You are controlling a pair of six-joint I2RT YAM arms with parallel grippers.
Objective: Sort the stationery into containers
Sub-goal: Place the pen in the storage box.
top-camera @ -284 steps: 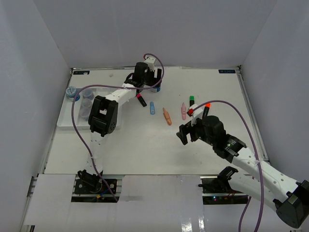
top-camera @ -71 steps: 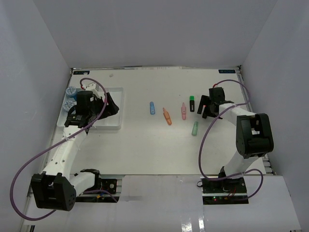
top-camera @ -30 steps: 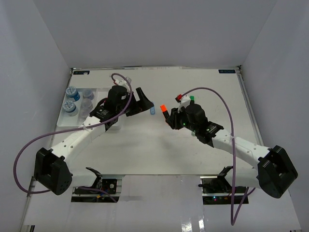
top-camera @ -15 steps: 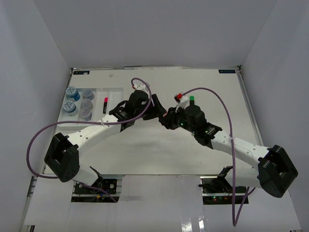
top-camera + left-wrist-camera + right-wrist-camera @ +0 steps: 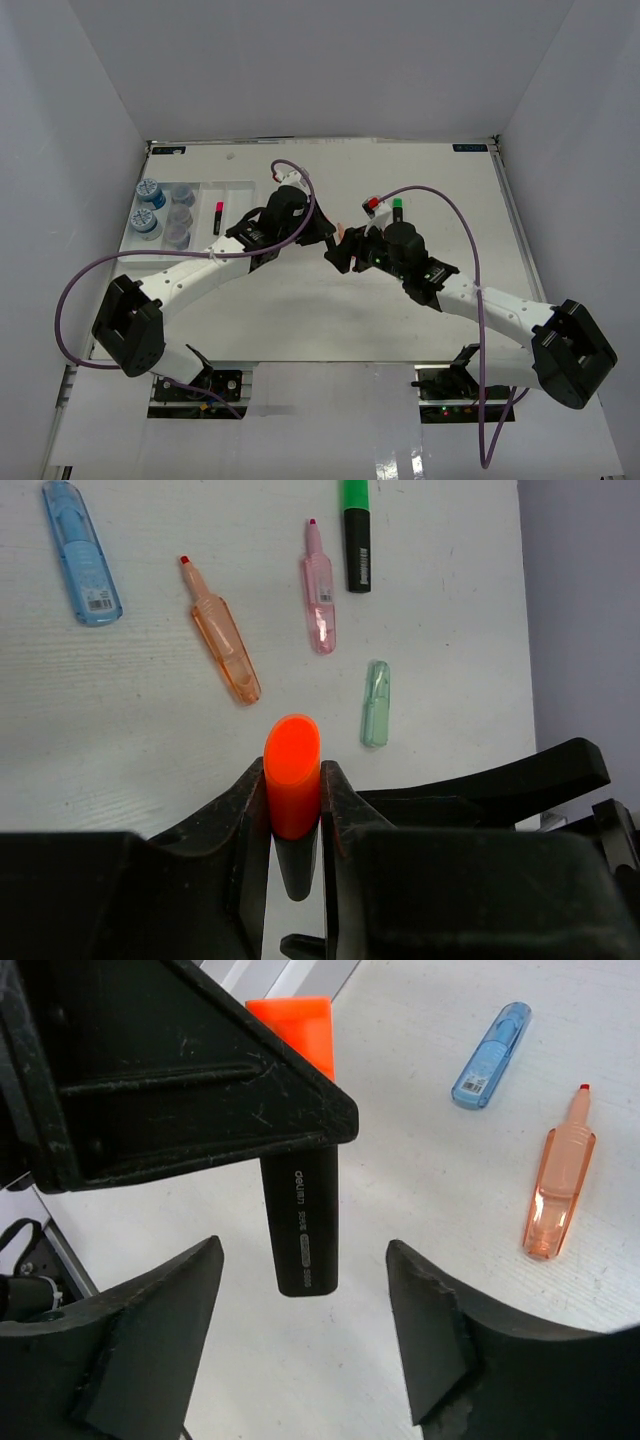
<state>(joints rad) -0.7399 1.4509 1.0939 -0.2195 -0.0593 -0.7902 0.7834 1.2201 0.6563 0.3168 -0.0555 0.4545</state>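
Held item: short black plastic highlighter with an orange cap, lifted off the white table between the two arms, well apart from the tray.
Left gripper: pressed together on the orange cap, one pad on each broad side. The black barrel juts out past the jaws, unsupported.
Right gripper: fingers spread to either side of the barrel and apart from it, so they carry none of the load.
Handling: judged light and rigid, with a smooth hard shell that may slide under weak pressure. It is unlikely to break in a short fall.
Weak point: the grip is on the cap alone. If the cap is a push fit, a knock to the barrel could pull it loose or swing it in the jaws.
Better hold: the barrel's flat faces near mid-length, squeezed across the narrow thickness.
Destination: shallow white plastic tray with four long compartments, at the left of the table.
Tray contents: round blue-lidded jars, round clear grey jars and a pink-capped black highlighter, whose compartment looks the fitting one.
Lying on the table: pastel blue marker, orange marker, pink marker, green marker and green-capped black highlighter.
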